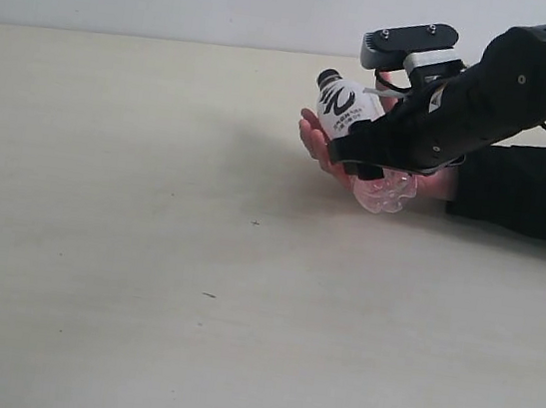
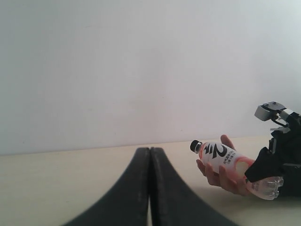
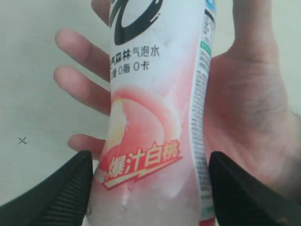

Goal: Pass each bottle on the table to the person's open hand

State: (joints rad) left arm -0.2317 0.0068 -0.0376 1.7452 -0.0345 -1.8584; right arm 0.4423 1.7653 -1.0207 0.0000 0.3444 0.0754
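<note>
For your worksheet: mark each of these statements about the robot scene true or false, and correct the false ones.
1. The left pincer is shut and holds nothing. True.
2. The bottle has a white cap. False: the cap is black.
3. The right pincer has one finger on each side of the bottle. True.
4. The bottle stands upright on the table. False: it lies tilted across the person's open hand.
</note>
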